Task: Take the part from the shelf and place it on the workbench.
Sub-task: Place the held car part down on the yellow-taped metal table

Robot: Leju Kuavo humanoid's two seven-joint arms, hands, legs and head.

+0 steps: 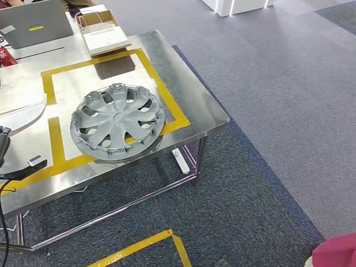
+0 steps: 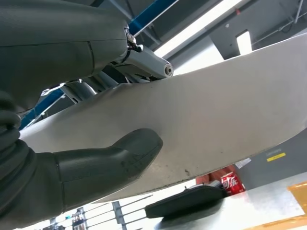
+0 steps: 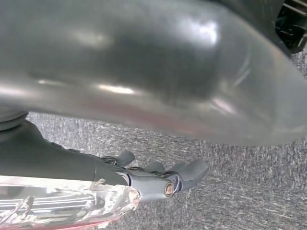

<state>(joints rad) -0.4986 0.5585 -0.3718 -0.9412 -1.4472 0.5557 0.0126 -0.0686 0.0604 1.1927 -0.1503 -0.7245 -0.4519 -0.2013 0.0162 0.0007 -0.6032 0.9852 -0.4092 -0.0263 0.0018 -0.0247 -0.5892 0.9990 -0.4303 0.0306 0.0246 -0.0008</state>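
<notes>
A grey wheel cover (image 1: 117,121) lies flat on the steel workbench (image 1: 197,105), inside a frame of yellow tape (image 1: 168,97). At the bench's left end a pale grey curved panel (image 1: 19,108) hangs just above the top. My left hand (image 2: 43,62) grips that panel (image 2: 224,110). The thumb (image 2: 108,163) presses one face and the fingers (image 2: 145,62) lie over the other. My right hand (image 3: 108,172) hangs over grey carpet with its fingers (image 3: 188,172) stretched out and nothing between them.
A laptop (image 1: 33,22), a white box (image 1: 105,36) and a red can (image 2: 231,182) stand at the bench's far side. The black camera mount of my left wrist shows near its front left edge. A white power strip (image 1: 180,160) and yellow floor tape (image 1: 142,245) lie below. Red cloth (image 1: 336,250) shows at lower right.
</notes>
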